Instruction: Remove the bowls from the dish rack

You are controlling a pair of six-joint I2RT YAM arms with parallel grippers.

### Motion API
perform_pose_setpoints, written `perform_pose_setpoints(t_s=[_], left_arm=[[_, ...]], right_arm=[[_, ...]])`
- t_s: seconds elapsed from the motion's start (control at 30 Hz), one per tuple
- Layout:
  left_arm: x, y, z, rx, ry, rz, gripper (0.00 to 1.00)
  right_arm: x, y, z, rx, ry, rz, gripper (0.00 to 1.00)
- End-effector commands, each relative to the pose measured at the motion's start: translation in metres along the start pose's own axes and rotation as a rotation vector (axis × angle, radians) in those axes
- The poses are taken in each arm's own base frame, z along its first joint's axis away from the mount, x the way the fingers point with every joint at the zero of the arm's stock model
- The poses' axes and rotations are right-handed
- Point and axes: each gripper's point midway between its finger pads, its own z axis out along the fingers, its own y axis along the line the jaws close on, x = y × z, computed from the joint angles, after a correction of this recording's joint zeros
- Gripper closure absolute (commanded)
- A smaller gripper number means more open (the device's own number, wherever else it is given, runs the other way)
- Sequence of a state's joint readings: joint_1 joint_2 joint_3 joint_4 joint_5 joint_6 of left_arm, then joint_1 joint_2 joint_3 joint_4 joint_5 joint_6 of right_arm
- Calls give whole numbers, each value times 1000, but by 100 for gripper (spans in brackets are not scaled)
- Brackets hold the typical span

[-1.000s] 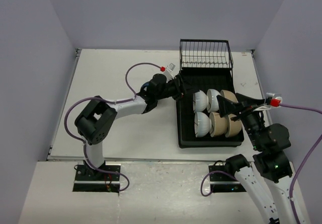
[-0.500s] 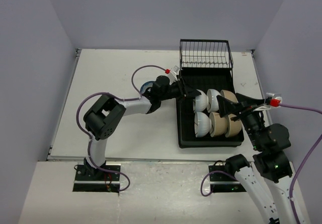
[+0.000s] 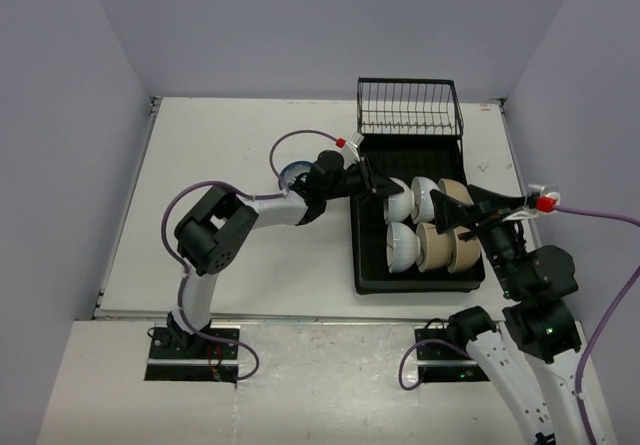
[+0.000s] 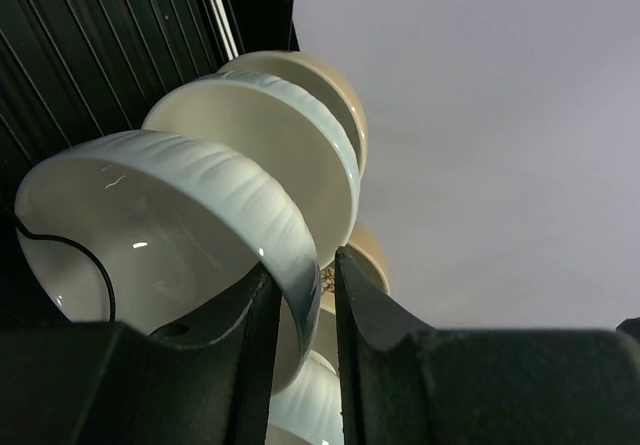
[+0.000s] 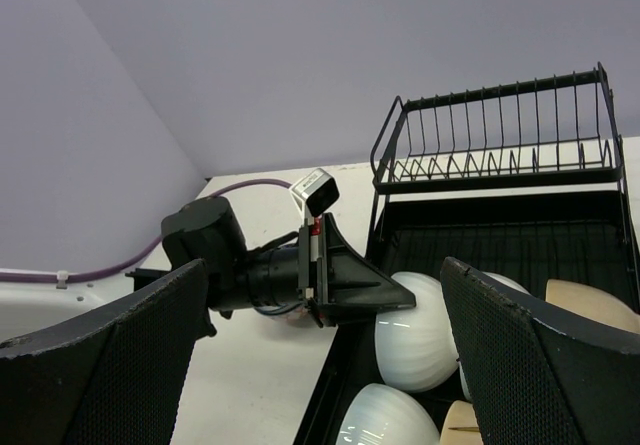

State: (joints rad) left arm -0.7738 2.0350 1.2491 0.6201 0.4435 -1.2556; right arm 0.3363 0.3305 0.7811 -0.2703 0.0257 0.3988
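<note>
**A:** Top cam: six bowls (image 3: 432,245) stand on edge in the dish rack (image 3: 358,265), two rows on the near side of its wire basket (image 3: 410,115). The left gripper (image 3: 386,191) is at the white bowl (image 3: 400,201) on the rack's left side.

**B:** Left wrist cam: fingers (image 4: 380,345) straddle that bowl's rim, close in, can't tell if they're pinching. Right wrist cam: right gripper (image 5: 320,355) spread wide, nothing in it, facing the rack.

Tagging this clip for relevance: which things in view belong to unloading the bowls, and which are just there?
Job: dish rack; white bowl, rim straddled by left hand; five other bowls in the rack; blue-patterned bowl on the table; open right hand.
Just there: purple cables.
</note>
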Motion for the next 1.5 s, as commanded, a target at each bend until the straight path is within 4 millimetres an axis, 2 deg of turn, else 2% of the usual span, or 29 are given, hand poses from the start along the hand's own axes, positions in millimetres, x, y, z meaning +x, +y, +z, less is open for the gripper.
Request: perform_pose_setpoints(t_s=[0.0, 0.1, 0.2, 0.3, 0.57, 0.9, 1.37, 1.47], left_arm=[[-4, -22, 4, 72, 2, 19, 73], [-3, -20, 5, 73, 7, 17, 77], [-2, -20, 6, 84, 11, 10, 91], [-1, -21, 6, 91, 14, 6, 100], [-2, -32, -2, 119, -1, 13, 100], [-6, -65, -19, 309, -53, 13, 100], [-14, -81, -37, 448, -94, 1, 100], [-15, -89, -44, 506, -104, 14, 100]], right_arm=[[-3, 5, 0, -27, -6, -20, 1], [-3, 4, 1, -25, -6, -20, 1], [-3, 4, 1, -24, -4, -20, 1], [-1, 4, 1, -25, -2, -20, 1], [-2, 4, 0, -25, -6, -21, 1], [-2, 3, 0, -24, -4, -27, 1], [-1, 3, 0, -24, -3, -31, 1], [-1, 3, 0, -23, -1, -29, 1]])
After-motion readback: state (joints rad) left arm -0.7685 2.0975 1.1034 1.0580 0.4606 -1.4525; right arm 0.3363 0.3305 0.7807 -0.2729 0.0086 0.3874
